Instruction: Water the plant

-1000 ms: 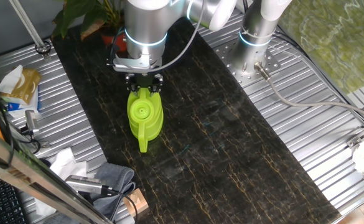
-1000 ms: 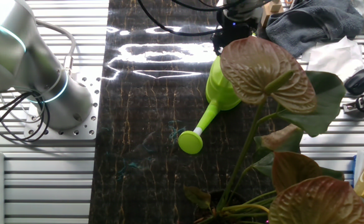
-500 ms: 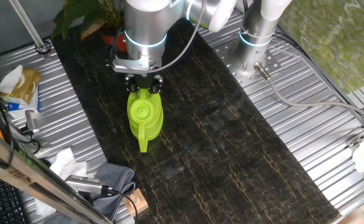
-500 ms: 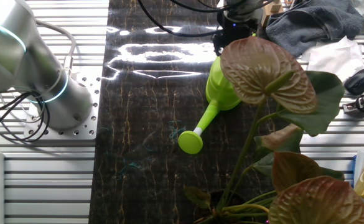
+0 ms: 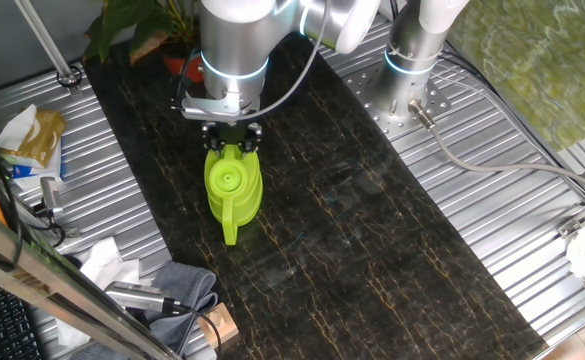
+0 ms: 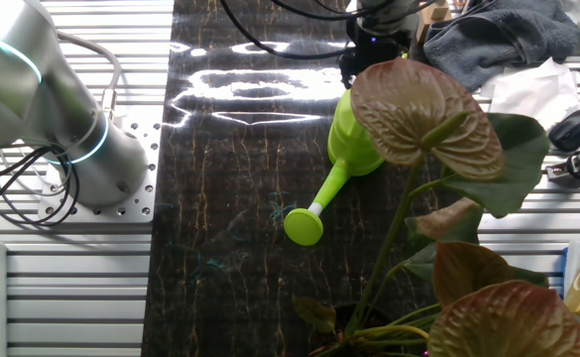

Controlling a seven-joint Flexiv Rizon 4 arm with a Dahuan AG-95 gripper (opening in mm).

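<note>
- Running the length of the scene, a dark marbled mat (image 5: 372, 230) covers the middle of the ribbed metal table (image 5: 492, 200).
- Above the mat's far end, the silver arm (image 5: 234, 45) points straight down.
- At the mat's far corner stands the plant (image 5: 137, 25), its orange-red pot (image 5: 187, 65) just behind the arm; in the other fixed view its broad reddish-brown and dark green leaves (image 6: 423, 109) fill the near right side.
- A lime-green watering can (image 5: 233, 190) sits upright on the mat, spout (image 6: 314, 208) reaching toward the plant's side.
- The black gripper (image 5: 232, 138) sits at the can's handle end, fingers on either side of the handle; whether they are clamped on it cannot be told.
- A grey cloth (image 5: 177, 285) lies off the mat's edge.
</note>
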